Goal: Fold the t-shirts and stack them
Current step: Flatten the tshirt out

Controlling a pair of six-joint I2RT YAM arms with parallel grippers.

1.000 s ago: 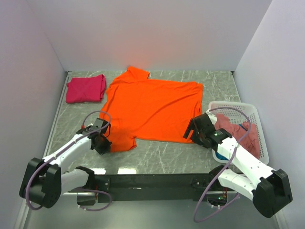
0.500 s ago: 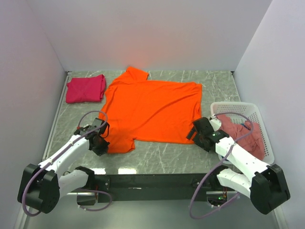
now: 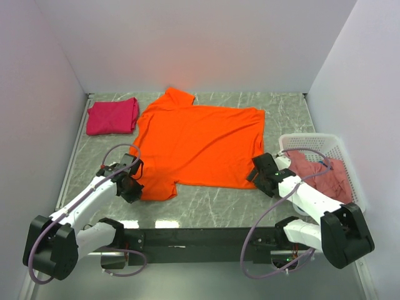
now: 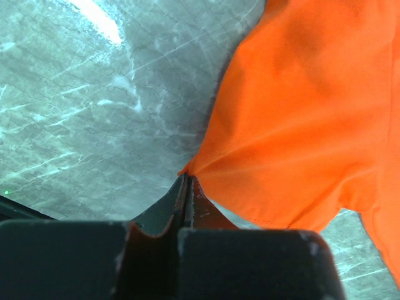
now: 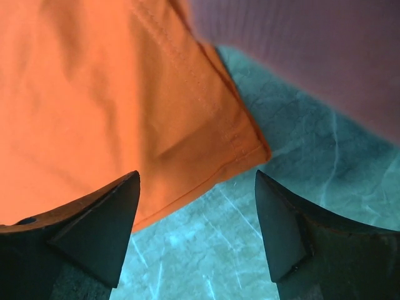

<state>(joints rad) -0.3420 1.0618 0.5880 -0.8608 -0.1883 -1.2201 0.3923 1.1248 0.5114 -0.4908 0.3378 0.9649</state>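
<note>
Right jaws neared hem corner | orange t-shirt (image 3: 200,140) long axis left-right; hem rightward

Left arm (image 3: 78,201), right arm (image 3: 312,199): white links, black joints, looping mauve cables (image 3: 116,150). Left hand (image 4: 186,187), right hand (image 5: 196,176): black wedge fingers (image 5: 100,231).

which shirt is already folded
The magenta shirt in the far left corner, a compact rectangle; the orange shirt lies spread flat, the dusty-pink shirt sits crumpled in the basket.
</note>
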